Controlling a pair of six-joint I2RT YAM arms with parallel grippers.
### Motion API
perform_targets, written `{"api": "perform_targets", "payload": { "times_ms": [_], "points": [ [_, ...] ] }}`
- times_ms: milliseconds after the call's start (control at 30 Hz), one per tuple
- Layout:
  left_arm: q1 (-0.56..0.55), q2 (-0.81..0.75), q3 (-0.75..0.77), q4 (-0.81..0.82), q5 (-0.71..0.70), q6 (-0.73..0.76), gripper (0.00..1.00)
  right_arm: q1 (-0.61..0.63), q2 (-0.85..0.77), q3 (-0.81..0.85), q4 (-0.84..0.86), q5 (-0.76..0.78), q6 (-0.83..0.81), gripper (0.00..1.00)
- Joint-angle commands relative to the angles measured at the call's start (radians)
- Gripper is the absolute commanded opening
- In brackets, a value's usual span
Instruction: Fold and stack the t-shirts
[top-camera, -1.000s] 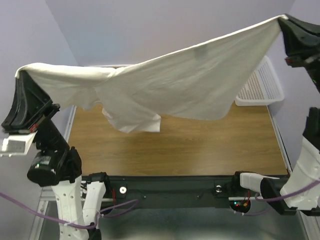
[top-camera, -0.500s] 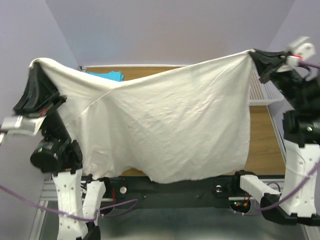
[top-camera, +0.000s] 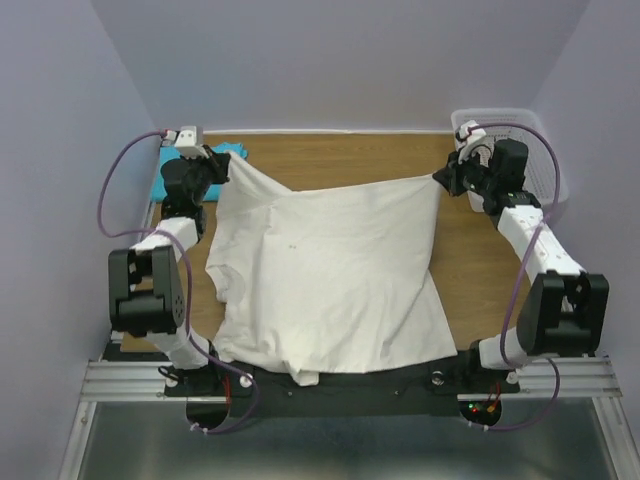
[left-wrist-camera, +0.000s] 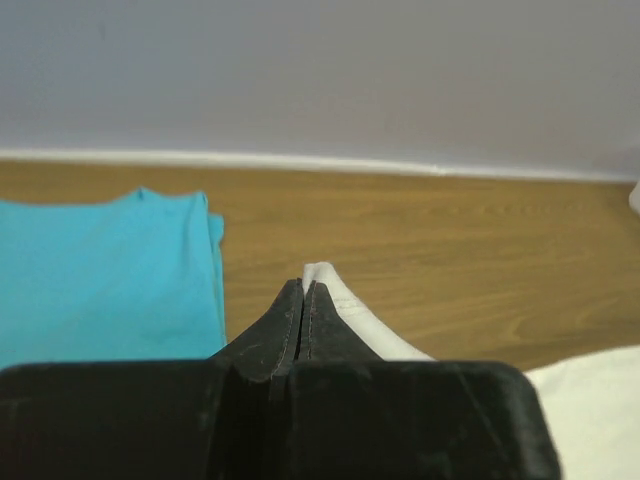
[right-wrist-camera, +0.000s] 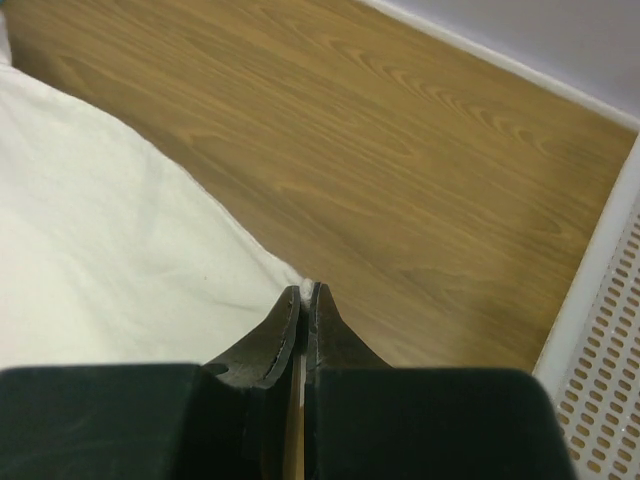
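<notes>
Turquoise t-shirt (top-camera: 168, 172) lies at the far-left corner of the wooden table (top-camera: 340, 155), partly hidden behind the left arm. Just right of it, the left gripper (top-camera: 216, 166) has its jaws pinched closed on one far corner of the cream t-shirt (top-camera: 330, 270). The big shirt is spread down the middle of the table. Its left sleeve is rumpled and its near hem spills over the table's near edge. At the far right, the right gripper (top-camera: 446, 180) is likewise clamped tight on the other far corner, with a sliver of cream cloth showing between its fingertips.

The step in hand appears to be laying the shirt flat before folding. It would go best with both corners kept level and lightly taut, drawn a little farther back so the hem comes onto the wood, and let go only once the cloth rests smooth.

The blue shirt sits close to the left corner and could be snagged. The white mesh basket (top-camera: 545, 150) crowds the right arm at the far-right corner.
</notes>
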Motion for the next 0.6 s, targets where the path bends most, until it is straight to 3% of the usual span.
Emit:
{"api": "perform_targets", "payload": {
  "times_ms": [0, 233, 567],
  "points": [
    [-0.026, 0.115, 0.173, 0.027, 0.043, 0.021, 0.0, -0.005, 0.134, 0.035, 0.201, 0.104, -0.024, 0.0],
    [-0.041, 0.267, 0.301, -0.064, 0.014, 0.028, 0.0, -0.005, 0.372, 0.155, 0.198, 0.224, -0.038, 0.0],
    [-0.052, 0.298, 0.37, -0.137, -0.014, 0.126, 0.0, -0.005, 0.588, 0.446, 0.198, 0.302, 0.029, 0.01]
  ]
}}
